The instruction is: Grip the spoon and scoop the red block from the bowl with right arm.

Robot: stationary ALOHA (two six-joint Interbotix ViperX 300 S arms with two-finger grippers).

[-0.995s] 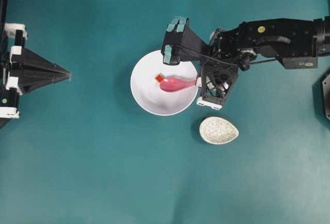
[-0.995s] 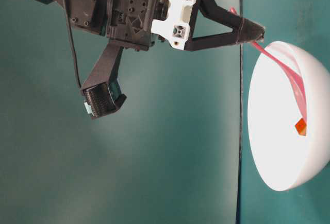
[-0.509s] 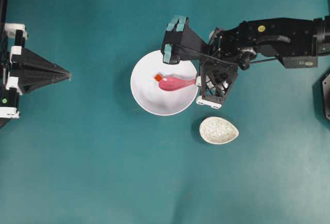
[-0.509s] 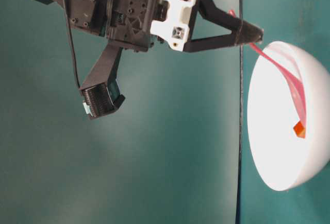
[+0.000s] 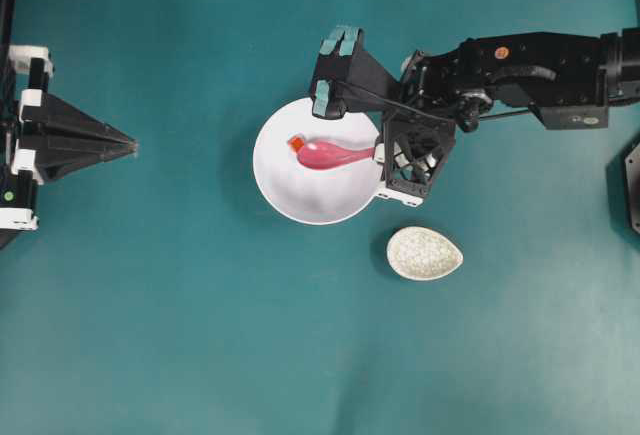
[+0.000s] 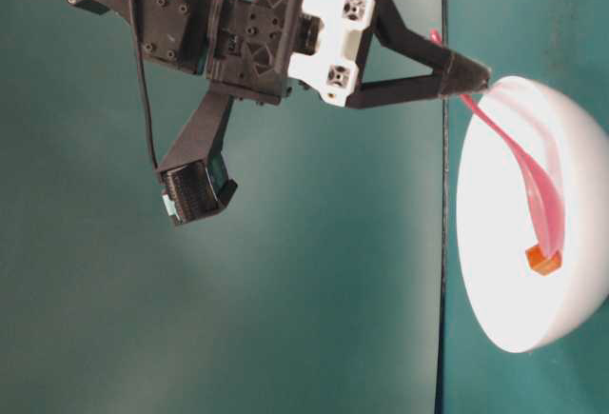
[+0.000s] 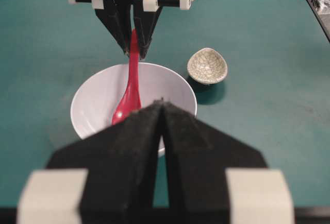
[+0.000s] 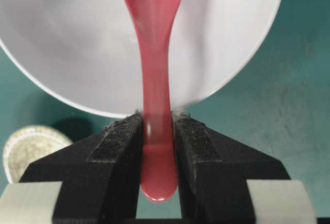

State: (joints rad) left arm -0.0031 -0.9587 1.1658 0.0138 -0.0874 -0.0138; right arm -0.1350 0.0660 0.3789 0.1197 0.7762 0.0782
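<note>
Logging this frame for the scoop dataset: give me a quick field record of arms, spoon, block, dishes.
right gripper: shut on the spoon handle
spoon: tip down inside the bowl, handle rising over the rim
red block: in the bowl at the spoon's tip, not yet in the scoop
bowl: white, upright on the teal table
small crackle dish: beside the bowl, apart from it
left gripper: shut, holding nothing, pointed toward the bowl
</note>
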